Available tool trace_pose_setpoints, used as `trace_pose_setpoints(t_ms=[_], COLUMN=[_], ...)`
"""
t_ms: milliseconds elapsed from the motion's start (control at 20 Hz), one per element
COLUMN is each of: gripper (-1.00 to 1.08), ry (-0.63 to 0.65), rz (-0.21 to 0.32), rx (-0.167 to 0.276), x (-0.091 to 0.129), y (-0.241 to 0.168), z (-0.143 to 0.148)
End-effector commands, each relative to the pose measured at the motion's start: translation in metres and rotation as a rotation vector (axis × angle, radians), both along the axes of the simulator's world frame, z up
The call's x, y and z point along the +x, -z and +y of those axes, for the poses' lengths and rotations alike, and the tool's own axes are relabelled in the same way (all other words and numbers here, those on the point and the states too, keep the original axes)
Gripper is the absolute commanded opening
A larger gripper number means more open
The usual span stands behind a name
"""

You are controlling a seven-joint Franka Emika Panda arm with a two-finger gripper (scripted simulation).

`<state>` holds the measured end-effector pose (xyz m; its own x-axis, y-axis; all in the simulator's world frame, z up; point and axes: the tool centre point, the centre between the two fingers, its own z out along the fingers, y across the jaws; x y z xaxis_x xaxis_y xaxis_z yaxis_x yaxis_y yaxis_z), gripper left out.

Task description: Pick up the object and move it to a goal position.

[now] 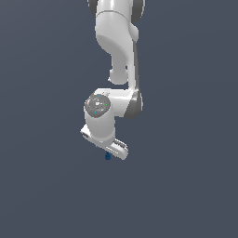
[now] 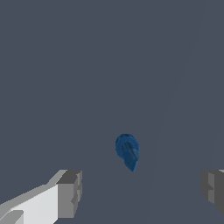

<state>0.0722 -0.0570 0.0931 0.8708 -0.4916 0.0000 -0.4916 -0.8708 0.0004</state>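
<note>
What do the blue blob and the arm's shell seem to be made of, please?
Blob: matte dark blue, faintly ridged, with no glints; perhaps rubber or plastic, but a render leaves that open. Arm shell: smooth white with soft highlights, like moulded plastic or painted metal.

Background (image 1: pixel 42 195): uniform dark slate blue-grey across the whole exterior view, no seam betw. floor and wall discernible. Surface matte, untextured. Lighting even and diffuse; source not identifiable. Wrist view: same flat grey-blue ground (image 2: pixel 65 65), w/ a faint, slightly lighter band running diagonally across one side. Whether it is a shadow edge or shading cannot be determined.
</note>
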Motion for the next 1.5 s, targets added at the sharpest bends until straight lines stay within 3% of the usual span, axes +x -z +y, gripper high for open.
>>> trace_pose_setpoints(t_ms=[0,900,950,1450], gripper=[1.00,1.00,-1.00,-1.00], ry=[0.000,0.005,0.005,0.005], rz=[0.000,0.000,0.000,0.000], rx=[0.000,0.000,0.000,0.000], x=[0.000,0.001,0.001,0.001], y=[0.000,0.051,0.051,0.051], z=[0.000,0.000,0.000,0.000])
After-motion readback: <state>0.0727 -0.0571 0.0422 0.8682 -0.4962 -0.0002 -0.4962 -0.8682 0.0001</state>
